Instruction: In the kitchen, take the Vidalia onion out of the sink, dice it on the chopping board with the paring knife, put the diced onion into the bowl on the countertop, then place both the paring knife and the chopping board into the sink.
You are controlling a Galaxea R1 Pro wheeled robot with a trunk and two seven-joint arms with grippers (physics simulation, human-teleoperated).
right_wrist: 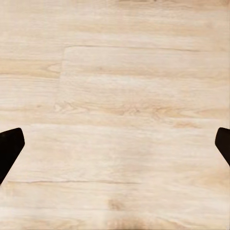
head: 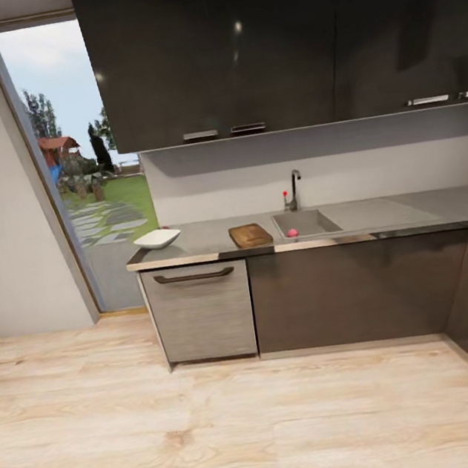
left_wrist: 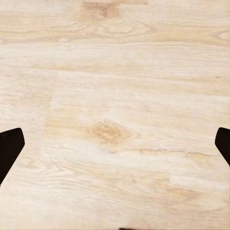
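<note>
Onion [head: 292, 233] small, reddish, in steel sink [head: 314, 216], both pincers [left_wrist: 115, 143] [right_wrist: 115, 143] spread over pale planks [left_wrist: 120, 86].

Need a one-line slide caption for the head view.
Kitchen from afar: bowl, chopping board and sink in a row on the countertop.

Bright, even daylight from the doorway [head: 80, 159] (soft, slightly blurred render).

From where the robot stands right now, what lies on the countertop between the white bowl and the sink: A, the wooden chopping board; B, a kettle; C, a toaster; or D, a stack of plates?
A: in the head view the brown chopping board lies on the countertop with the white bowl on one side and the sink on the other.
</note>
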